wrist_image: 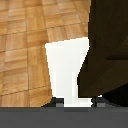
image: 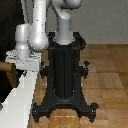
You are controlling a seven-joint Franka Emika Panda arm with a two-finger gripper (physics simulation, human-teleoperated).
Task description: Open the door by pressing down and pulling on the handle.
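**A:** Where is the handle [image: 7,67] relative to the door [image: 9,30]?

**B:** It juts out of the dark panel low down, toward the exterior view's left edge: a short tan bar, only partly in frame. A white tabletop lies below it, above the wooden floor [image: 107,75].

**A:** And the end effector [image: 26,64]?

**B:** It sits just beside the handle, on the side away from the door panel. Whether it touches the bar I cannot tell; the grey hardware blurs together there. Nor can I tell whether it is spread or pressed together. The wrist view shows the white tabletop, the dark door and floor, and only a little of the fingertips at the bottom.

**A:** So what might fail?

**B:** In my judgement, slipping off. If the press lands near the lever's tip, the contact could slide off before the latch releases. Pulling before the lever is fully down would likely strain against a shut door. The black pedestal [image: 65,70] stands close beside the door too, so the arm has little room to swing.
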